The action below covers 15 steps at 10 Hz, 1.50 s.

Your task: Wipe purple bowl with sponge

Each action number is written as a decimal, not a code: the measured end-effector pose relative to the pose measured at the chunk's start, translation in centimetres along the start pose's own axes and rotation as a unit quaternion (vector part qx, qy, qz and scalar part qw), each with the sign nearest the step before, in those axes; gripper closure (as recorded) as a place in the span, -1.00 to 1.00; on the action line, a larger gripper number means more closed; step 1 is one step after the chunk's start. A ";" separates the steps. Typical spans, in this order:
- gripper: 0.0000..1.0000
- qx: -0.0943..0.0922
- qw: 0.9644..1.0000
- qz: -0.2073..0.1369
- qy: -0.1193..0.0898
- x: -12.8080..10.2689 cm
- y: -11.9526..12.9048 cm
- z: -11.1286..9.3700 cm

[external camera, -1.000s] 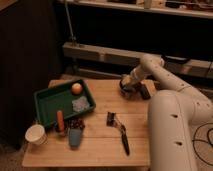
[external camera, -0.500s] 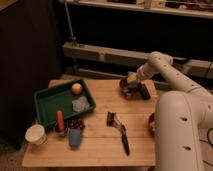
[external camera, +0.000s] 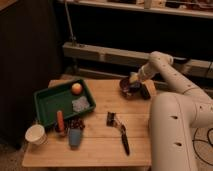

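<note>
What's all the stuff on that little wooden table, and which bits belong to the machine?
Table: one, light wood, centre.
Tray: one, green, table's left half.
Orange: one, orange, at the tray's far end.
Cloth: one, pale grey, in the tray.
Paper cup: one, white, near-left corner.
Small cup: one, blue, beside the tray's near edge.
Brush: one, dark handle, table's middle front.
Purple bowl: one, dark, far-right corner.
Sponge: one, yellowish, over the bowl.
Arm: one, white, reaching from the right.
Gripper: one, at the bowl.
</note>
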 end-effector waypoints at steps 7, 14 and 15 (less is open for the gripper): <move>1.00 -0.037 0.997 -0.057 0.027 0.8 4.9 0.0; 1.00 -0.013 0.999 -0.035 0.039 3.7 1.3 -2.8; 1.00 -0.012 0.998 -0.035 0.044 3.7 1.3 -2.7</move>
